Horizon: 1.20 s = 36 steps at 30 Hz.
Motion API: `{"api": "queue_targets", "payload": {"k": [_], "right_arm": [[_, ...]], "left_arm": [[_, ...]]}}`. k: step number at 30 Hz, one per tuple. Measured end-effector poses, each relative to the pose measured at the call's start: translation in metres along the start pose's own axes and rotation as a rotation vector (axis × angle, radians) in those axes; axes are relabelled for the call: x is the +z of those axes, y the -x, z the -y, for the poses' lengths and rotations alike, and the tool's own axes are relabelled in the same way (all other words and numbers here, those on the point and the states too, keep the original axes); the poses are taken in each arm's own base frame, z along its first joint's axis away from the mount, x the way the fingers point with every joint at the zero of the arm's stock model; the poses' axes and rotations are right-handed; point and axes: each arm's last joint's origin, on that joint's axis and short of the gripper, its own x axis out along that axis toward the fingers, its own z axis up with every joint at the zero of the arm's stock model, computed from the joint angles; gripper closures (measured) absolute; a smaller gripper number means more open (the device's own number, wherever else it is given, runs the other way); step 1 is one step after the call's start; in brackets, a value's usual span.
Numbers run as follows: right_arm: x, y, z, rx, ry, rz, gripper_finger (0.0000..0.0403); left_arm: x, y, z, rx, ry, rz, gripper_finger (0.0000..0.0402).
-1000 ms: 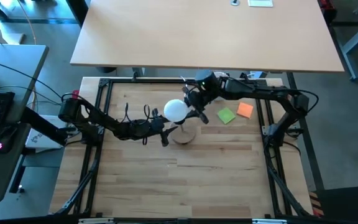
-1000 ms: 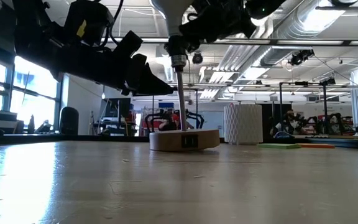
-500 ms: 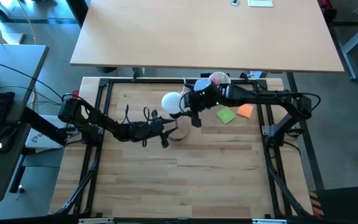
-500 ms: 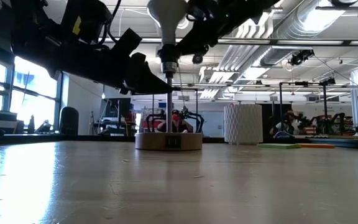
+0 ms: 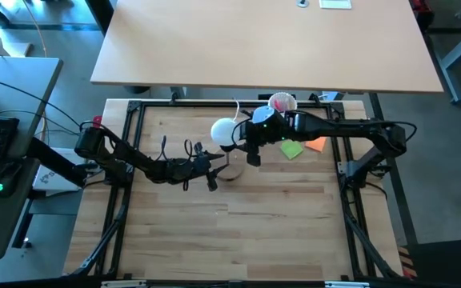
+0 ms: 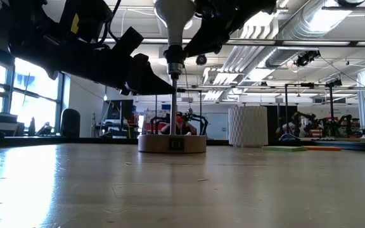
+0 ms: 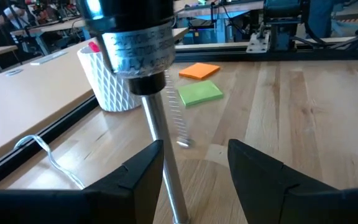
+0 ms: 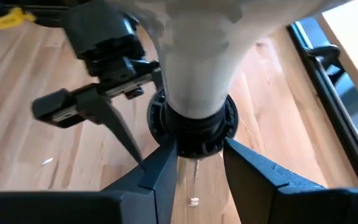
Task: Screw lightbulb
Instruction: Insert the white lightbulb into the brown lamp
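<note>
The white lightbulb (image 5: 224, 130) stands upright, globe up (image 6: 173, 11), in a black socket (image 8: 194, 127). The socket tops a thin metal rod (image 6: 172, 104), which rises from a round wooden stand (image 6: 172, 143) at mid-table. My right gripper (image 5: 244, 141) reaches in from the table's right and is shut on the bulb. My left gripper (image 7: 194, 149) comes level from the table's left and is open around the rod below the socket. The rod (image 7: 166, 162) stands close against one finger, with a clear gap to the other. My right gripper pinches the bulb's narrow neck (image 8: 197, 93) between its two fingers (image 8: 160, 165), just where it meets the black socket. It comes slanting down from the table's right. The bulb sits upright in the socket on the rod. My left gripper: the rod lies right beside one finger (image 7: 143, 171); whether they touch I cannot tell.
A white perforated cup with pink contents (image 5: 282, 102) stands at the far edge, right of the lamp. A green note (image 5: 291, 149) and an orange note (image 5: 317, 143) lie on the wood to the right. A thin beaded chain (image 7: 176, 112) hangs from the socket.
My right gripper has turned partway and shifted a little, still reaching in from the right. The bulb's globe has gone a little toward the far left. The wooden stand has slid slightly toward the left, and the leaning rod now stands upright.
</note>
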Motion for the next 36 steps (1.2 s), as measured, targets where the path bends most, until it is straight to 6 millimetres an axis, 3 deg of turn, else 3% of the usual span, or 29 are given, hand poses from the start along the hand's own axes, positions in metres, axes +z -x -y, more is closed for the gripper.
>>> {"api": "queue_targets", "payload": {"k": [7, 12, 25, 31, 36], "right_arm": [[-0.007, -0.001, -0.006, -0.053, -0.016, -0.086, 0.0274], [-0.005, 0.010, -0.010, -0.137, -0.037, -0.092, 0.0274], [0.008, 0.062, -0.037, -0.277, -0.010, 0.034, 0.0274], [-0.041, 0.076, -0.051, -0.324, -0.078, 0.070, 0.0274], [-0.087, 0.073, -0.064, -0.239, -0.169, 0.259, 0.0274]], "left_arm": [[0.000, 0.000, 0.000, 0.007, 0.001, 0.002, 0.0228], [0.000, 0.000, 0.000, 0.010, 0.003, 0.002, 0.0228], [0.001, 0.006, 0.010, 0.013, 0.009, 0.004, 0.0228], [0.001, 0.012, 0.018, 0.031, 0.006, 0.009, 0.0228], [0.002, 0.013, 0.019, 0.039, 0.006, 0.013, 0.0228]]}}
